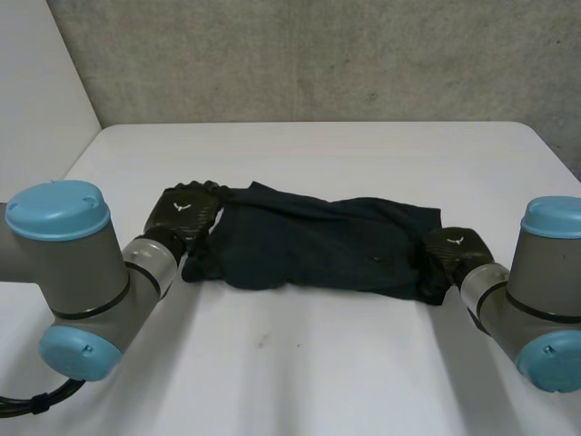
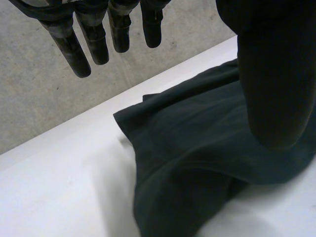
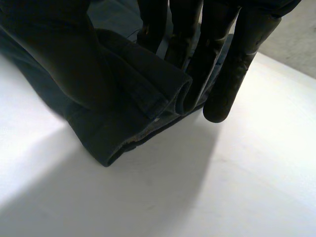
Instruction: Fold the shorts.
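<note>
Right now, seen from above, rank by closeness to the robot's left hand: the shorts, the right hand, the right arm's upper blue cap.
1. The shorts, right by the left hand.
2. The right hand, at the shorts' far end.
3. The upper blue cap, beyond that hand.

white table (image 1: 318,381): rounded far corners | small dark speck (image 1: 263,342): on the table's near part | grey concrete wall (image 1: 318,54): behind the table's far edge | plain white panel (image 1: 36,82): left of that wall
</note>
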`<control>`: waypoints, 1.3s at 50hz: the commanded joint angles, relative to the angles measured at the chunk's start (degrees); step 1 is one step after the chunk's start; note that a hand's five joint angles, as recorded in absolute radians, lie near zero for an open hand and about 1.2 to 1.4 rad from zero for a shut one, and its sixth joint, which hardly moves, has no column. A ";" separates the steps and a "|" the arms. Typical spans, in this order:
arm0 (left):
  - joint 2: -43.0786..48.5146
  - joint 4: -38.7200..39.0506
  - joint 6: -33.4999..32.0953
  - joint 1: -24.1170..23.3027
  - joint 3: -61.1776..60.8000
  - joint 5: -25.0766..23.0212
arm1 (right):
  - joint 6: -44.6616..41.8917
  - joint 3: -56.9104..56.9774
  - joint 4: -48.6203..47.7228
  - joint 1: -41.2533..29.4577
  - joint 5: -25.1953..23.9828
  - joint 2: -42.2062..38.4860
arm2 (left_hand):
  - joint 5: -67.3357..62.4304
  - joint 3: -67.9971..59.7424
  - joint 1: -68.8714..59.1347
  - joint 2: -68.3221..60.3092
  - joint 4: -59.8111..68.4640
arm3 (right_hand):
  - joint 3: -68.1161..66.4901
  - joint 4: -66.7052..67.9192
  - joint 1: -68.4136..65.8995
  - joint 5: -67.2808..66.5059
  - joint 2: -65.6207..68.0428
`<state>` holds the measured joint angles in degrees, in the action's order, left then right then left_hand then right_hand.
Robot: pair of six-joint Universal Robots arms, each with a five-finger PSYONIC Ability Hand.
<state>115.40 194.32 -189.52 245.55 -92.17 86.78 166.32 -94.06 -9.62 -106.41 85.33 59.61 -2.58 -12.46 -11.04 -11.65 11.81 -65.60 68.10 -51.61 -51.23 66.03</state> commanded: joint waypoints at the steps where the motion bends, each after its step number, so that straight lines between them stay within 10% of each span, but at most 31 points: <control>1: -2.45 -0.52 0.11 0.02 -0.20 0.41 | -6.52 -0.69 0.65 2.69 0.89 4.45 | 1.36 1.24 -0.19 0.42 -0.58 | -14.40 11.90 -28.39 -18.77 13.97; 13: -10.98 -0.70 0.46 2.30 -5.03 -0.12 | -45.10 5.45 5.93 4.30 1.42 7.01 | 2.37 2.25 0.82 1.44 -1.59 | -14.40 11.90 -28.39 -18.77 13.97; 24: -12.04 -0.52 0.55 3.00 -6.26 0.06 | -46.62 19.87 5.05 -16.10 -13.68 -1.41 | 2.37 2.25 0.82 1.44 -1.59 | -14.40 11.90 -28.39 -18.77 13.97; 33: -11.95 -0.26 0.46 3.18 -5.30 0.06 | -39.09 24.79 4.96 -21.74 -27.32 -11.00 | 2.37 2.25 0.82 1.44 -1.59 | -10.96 8.46 -24.95 -15.34 10.54; 40: -11.25 -0.08 0.11 3.09 -0.91 0.32 | -22.93 25.50 4.96 -20.86 -26.54 -8.91 | 2.37 2.25 0.82 1.44 -1.59 | 55.60 -58.10 41.61 51.23 -56.03; 52: 1.38 -2.36 1.17 -6.82 18.32 0.24 | 13.75 25.59 5.22 -11.90 -15.21 2.09 | 1.19 1.07 -0.35 0.26 -0.42 | 55.60 -58.10 41.61 51.23 -56.03; 65: 20.91 -19.06 1.26 -11.32 33.11 4.89 | 5.15 31.21 17.70 -9.96 -10.19 -12.14 | -0.32 -0.44 -1.87 -1.25 1.10 | 55.60 -58.10 41.61 51.23 -56.03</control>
<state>128.79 182.39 -188.09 234.63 -63.57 87.76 175.85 -66.23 2.60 -116.34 74.14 54.67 -2.58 -12.46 -11.04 -11.65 11.81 -12.18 13.42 -11.65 -3.73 12.64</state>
